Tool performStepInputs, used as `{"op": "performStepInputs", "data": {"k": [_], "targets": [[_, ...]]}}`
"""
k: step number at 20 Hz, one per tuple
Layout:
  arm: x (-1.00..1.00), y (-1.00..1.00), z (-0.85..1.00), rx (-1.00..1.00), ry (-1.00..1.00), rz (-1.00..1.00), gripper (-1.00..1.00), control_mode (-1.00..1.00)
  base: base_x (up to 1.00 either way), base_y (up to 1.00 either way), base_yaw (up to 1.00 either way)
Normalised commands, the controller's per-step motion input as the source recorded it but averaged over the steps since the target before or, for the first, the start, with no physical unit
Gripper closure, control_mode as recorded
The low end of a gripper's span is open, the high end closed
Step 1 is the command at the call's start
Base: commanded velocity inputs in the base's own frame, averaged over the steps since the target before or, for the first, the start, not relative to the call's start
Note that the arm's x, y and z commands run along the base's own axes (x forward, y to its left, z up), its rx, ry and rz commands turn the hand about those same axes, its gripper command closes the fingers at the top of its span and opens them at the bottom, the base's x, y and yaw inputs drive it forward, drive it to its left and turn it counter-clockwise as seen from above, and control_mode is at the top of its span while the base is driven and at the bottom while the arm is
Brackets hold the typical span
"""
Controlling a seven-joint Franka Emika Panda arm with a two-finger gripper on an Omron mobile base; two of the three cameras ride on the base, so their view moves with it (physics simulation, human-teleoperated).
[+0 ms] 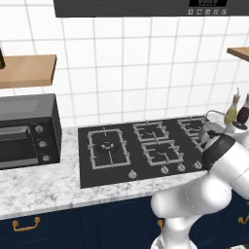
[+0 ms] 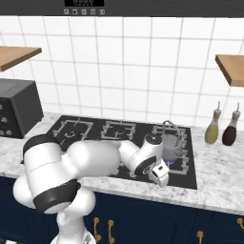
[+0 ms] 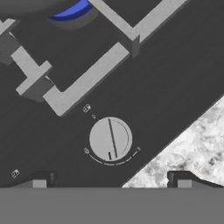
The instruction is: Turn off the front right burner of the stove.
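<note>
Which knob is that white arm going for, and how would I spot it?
Start at the black stove set in the marble counter. A row of small silver knobs runs along its front edge; take the knob at the far right, below the hand. Unlike its neighbours, it sits beside the burner showing a blue flame under the kettle.

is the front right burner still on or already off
On. A blue flame shows at the front right burner under the kettle, and the gripper hangs over its knob, not yet touching.
</note>
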Motion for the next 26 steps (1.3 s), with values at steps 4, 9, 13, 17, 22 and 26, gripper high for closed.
{"op": "performStepInputs", "data": {"k": [4,9,13,17,22,26], "targets": [[0.11,-0.22,-0.10,0.00,0.00,0.05,-1.00,-1.00,0.00,0.00,0.00],[0.13,-0.08,-0.08,0.00,0.00,0.04,-1.00,-1.00,0.00,0.00,0.00],[0.26,0.00,-0.17,0.00,0.00,0.01,-1.00,-1.00,0.00,0.00,0.00],[0.21,0.00,-0.19,0.00,0.00,0.02,-1.00,-1.00,0.00,0.00,0.00],[-0.18,0.03,-0.04,-0.01,0.00,0.04,-1.00,-1.00,0.00,0.00,0.00],[-0.02,0.03,0.00,0.00,0.00,0.00,-1.00,-1.00,0.00,0.00,0.00]]}}
